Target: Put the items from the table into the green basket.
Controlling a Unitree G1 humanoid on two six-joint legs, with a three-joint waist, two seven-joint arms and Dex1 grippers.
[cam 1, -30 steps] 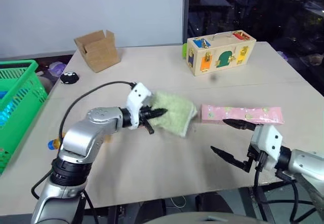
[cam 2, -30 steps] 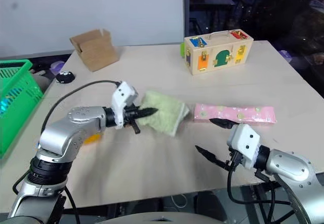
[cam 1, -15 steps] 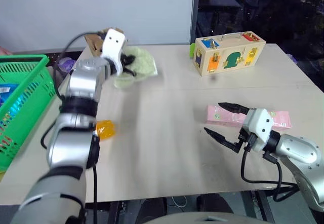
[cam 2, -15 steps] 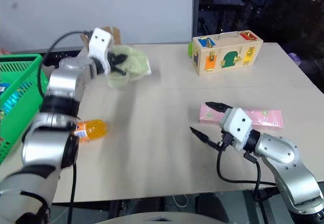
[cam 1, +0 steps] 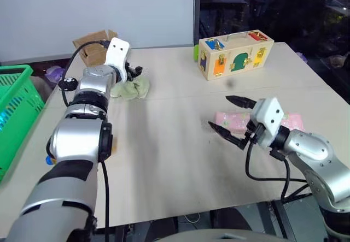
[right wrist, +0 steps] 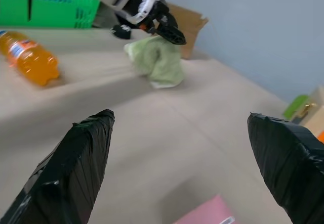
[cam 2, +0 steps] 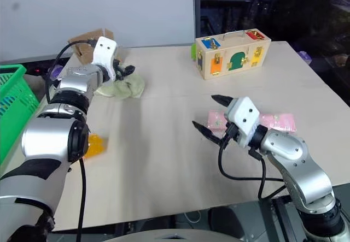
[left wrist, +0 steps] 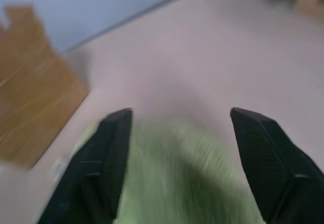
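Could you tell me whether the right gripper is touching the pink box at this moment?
No. In the left eye view the open right gripper overlaps the near end of the pink box, but the fingertips are well above it.

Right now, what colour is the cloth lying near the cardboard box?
Pale green; the cloth shows best in the right wrist view.

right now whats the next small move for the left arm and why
Probably lift the left gripper up and away from the green cloth: its jaws stand open with the cloth lying on the table beside the cardboard box, not in the green basket off to the robot's left.
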